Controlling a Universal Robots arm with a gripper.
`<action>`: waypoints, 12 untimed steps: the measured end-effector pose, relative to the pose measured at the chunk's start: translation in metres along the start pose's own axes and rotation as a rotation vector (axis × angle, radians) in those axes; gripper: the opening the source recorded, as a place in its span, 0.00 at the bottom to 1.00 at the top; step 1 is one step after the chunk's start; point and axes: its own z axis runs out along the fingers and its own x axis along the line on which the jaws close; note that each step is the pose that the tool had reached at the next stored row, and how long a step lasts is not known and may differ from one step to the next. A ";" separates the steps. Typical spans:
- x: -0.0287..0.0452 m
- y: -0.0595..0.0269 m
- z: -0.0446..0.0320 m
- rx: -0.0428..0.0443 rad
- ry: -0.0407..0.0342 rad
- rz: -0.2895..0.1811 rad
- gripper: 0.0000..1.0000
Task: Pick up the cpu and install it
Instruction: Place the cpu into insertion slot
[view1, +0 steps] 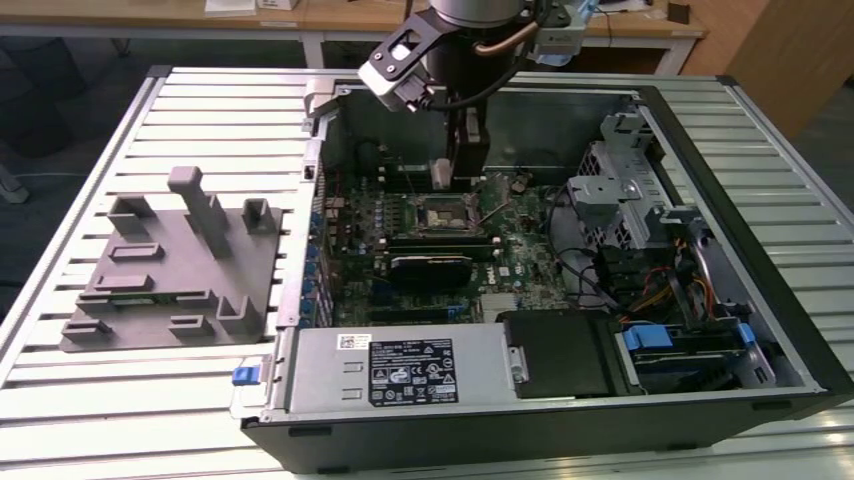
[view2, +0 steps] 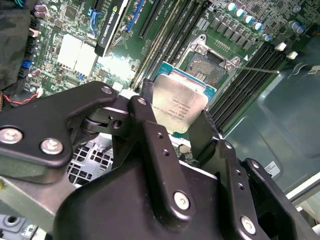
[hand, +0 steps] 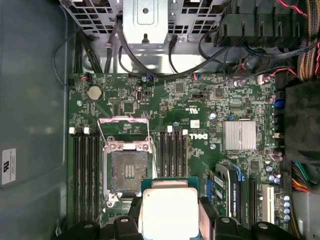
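Hand (view2: 176, 104) state: clenched on the cpu (view2: 181, 106), one black finger (view2: 150, 131) pressed against each of two opposite edges. In both wrist views the chip's pale silver top faces the camera, with its thin darker rim showing past the metal.

Cpu (hand: 170, 210) position: held clear of the motherboard (hand: 200, 100), just beside the socket (hand: 125, 170) and not seated in it. In the first wrist view the socket's contact field is exposed, its metal frame lies around it, and the chip's far left corner overlaps the socket's frame corner without covering the contacts. In the second wrist view the socket (view2: 207, 62) lies just beyond the chip's far corner.

Surroundings on the board:
- Black memory slots (hand: 85, 170) run along one side of the socket; a second bank (hand: 172, 152) runs along the other.
- A finned silver heatsink (hand: 240, 135) sits well apart from the socket.

In the exterior view, the hand (view1: 454, 168) reaches down into the open case (view1: 747, 150), which lies on its side on the slatted tabletop (view1: 80, 390). The hand hangs above the board between the socket (view1: 442, 210) and the case's far wall. A power supply (view1: 387, 368) fills the case's near corner. A grey fixture (view1: 174, 270) stands on the tabletop at the exterior view's left, apart from the case.
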 end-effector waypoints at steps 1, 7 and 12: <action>0.0000 0.0000 0.0003 0.0000 0.0000 0.000 0.53; 0.0001 -0.0001 0.0021 -0.0023 0.0001 0.000 0.53; 0.0008 -0.0001 0.0044 -0.0055 0.0002 0.000 0.53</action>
